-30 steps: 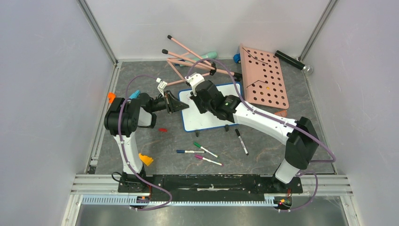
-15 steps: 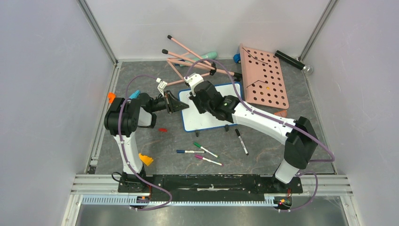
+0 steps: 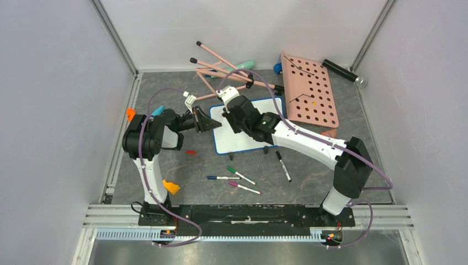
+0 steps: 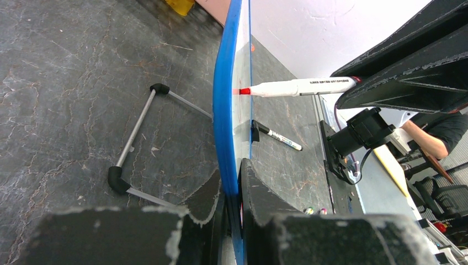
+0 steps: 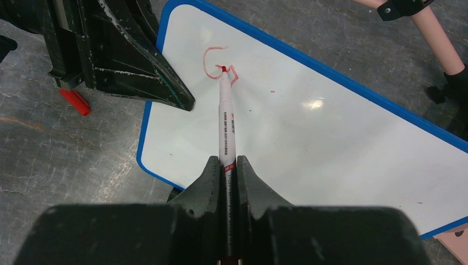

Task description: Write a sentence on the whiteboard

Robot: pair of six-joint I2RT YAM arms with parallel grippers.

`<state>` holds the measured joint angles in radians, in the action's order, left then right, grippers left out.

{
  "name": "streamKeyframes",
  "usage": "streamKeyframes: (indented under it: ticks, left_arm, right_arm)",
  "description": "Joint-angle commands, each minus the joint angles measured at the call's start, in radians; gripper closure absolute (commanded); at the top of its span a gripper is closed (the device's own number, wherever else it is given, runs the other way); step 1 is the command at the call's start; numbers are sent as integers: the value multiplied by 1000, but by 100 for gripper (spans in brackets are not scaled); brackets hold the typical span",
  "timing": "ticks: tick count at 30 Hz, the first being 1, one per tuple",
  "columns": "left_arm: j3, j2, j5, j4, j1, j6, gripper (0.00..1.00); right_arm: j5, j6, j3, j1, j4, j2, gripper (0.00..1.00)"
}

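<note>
Right gripper [image 5: 226, 165] clamped on red marker [image 5: 227, 127], tip ahead of jaws touching whiteboard [image 5: 309, 127] at red letter G [image 5: 212, 61]. Left gripper [image 4: 232, 175] jaws narrow, pinching the board's blue rim [image 4: 223, 110] between them.

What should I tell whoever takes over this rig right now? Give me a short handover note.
Left gripper: jaws shut on the blue rim of the whiteboard, steadying it.
Right gripper: jaws shut on the red marker, tip touching the board near the corner by the left gripper.
Done: only a first red letter, a rough G.
Left: the rest of the sentence, then set the marker down. A small red cap, likely the marker's, lies beside the board.
</note>
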<state>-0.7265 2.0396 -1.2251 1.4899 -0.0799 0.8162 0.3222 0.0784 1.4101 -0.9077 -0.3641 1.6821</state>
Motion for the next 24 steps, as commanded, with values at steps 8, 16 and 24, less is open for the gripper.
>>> streamKeyframes:
  ticks: [8, 16, 24]
  left_arm:
    - [-11, 15, 44, 67, 16, -95, 98]
    - [-10, 15, 42, 67, 17, -95, 98]
    - [-12, 17, 42, 67, 17, -95, 98]
  right_arm:
    - [92, 10, -2, 16, -27, -23, 100]
    - [94, 10, -12, 17, -28, -28, 100]
    - [92, 9, -23, 19, -28, -32, 100]
